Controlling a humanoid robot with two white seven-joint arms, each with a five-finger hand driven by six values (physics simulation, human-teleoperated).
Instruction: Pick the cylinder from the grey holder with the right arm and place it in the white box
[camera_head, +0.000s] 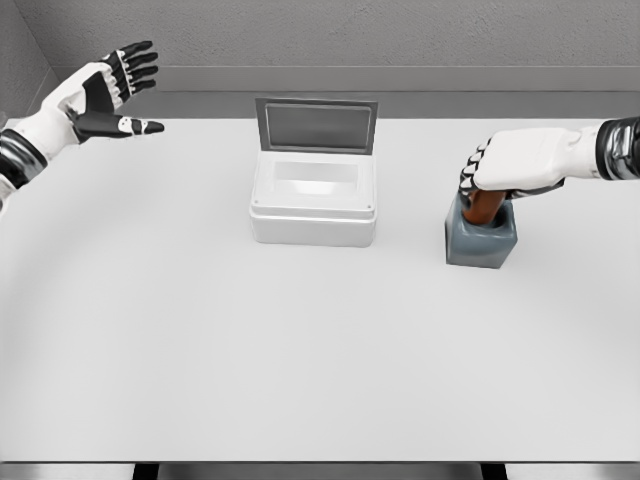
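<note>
Under the right hand (497, 172), the brown cylinder (484, 207) is standing upright in the grey holder (480, 241), lower end sunk in the holder, top hidden by the palm. Right hand is coming in from the right edge, palm down, fingers (470, 176) curling round the cylinder's upper part, gripping it. Holder is sitting on the white bench (300, 350), directly below that hand.

Off to the side of the right hand, toward the bench middle and well apart from the holder, the white box (313, 204) is sitting open, its grey lid (316, 126) standing up at the far edge. Inside of the box is showing white, nothing visible in it.

Far across from the right hand, at the upper left corner, the left hand (108, 96) is hovering above the bench's far edge, fingers spread, thumb pointing toward the box, holding nothing. Its arm is entering from the left edge. Left hand is well apart from both box and holder.
</note>
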